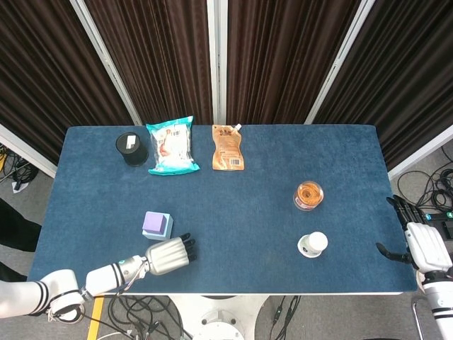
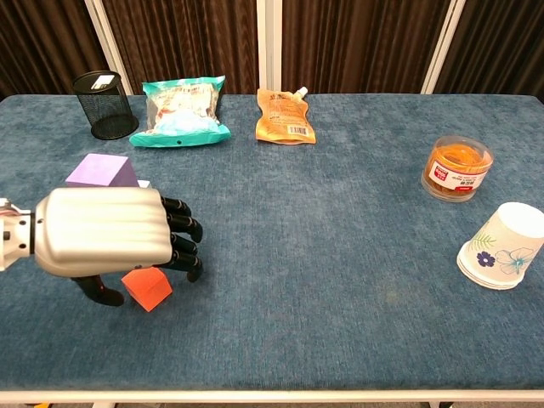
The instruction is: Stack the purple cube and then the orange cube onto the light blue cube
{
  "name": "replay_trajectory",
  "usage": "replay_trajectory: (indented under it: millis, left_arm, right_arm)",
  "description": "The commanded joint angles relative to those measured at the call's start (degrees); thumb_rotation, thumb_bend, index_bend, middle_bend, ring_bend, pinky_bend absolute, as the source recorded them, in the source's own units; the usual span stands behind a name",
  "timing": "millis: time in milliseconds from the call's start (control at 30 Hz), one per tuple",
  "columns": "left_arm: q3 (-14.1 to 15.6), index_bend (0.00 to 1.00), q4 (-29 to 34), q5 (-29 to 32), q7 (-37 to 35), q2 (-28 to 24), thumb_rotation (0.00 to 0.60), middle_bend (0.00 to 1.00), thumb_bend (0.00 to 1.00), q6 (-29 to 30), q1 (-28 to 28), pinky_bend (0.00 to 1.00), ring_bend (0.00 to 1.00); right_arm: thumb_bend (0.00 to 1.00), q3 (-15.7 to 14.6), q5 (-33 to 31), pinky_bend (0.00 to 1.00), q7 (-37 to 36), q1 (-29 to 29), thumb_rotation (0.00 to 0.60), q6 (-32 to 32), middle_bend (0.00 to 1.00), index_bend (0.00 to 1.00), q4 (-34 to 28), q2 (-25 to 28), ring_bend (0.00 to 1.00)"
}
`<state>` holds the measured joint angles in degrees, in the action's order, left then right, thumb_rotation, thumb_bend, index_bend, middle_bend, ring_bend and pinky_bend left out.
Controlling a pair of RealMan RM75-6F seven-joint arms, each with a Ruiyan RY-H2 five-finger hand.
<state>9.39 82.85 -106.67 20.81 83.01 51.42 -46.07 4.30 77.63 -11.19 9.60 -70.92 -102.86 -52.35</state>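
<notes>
While the left hand (image 2: 98,234) hovers palm-down over the orange cube (image 2: 147,288) at the bench's (image 2: 340,255) seven o'clock, its fingers (image 2: 180,246) curl downward, holding nothing visible. At its eleven o'clock, the purple cube (image 2: 100,171) sits atop the light blue cube (image 1: 157,236). Off the four o'clock edge, the right hand (image 1: 417,244) rests, fingers spread.

Left hand (image 2: 102,234) crowds orange cube (image 2: 146,288); purple cube (image 2: 100,171) just behind; rightward table (image 2: 340,255) open.
</notes>
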Motion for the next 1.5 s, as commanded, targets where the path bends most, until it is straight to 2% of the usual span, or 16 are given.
replay_trajectory:
  millis: [33, 667, 1500]
  left_arm:
    - [0.11, 0.40, -0.15, 0.33, -0.19, 0.13, 0.600, 0.53, 0.14, -0.02, 0.20, 0.28, 0.27]
    - [0.37, 0.44, -0.98, 0.36, -0.34, 0.97, 0.600, 0.59, 0.19, 1.55, 0.87, 0.29, 0.31]
    - [0.04, 0.46, 0.32, 1.64, -1.35, 0.85, 0.600, 0.61, 0.27, 2.30, 1.72, 0.31, 0.34]
  right_arm:
    - [0.15, -0.03, 0.01, 0.00, -0.03, 0.13, 0.600, 0.30, 0.00, 0.00, 0.09, 0.12, 0.00]
    - [0.15, 0.10, -0.57, 0.00, 0.03, 0.38, 0.600, 0.88, 0.00, 0.00, 0.21, 0.16, 0.00]
    - [0.15, 0.20, -1.11, 0.00, 0.26, 0.59, 0.600, 1.38, 0.00, 0.00, 0.27, 0.13, 0.00]
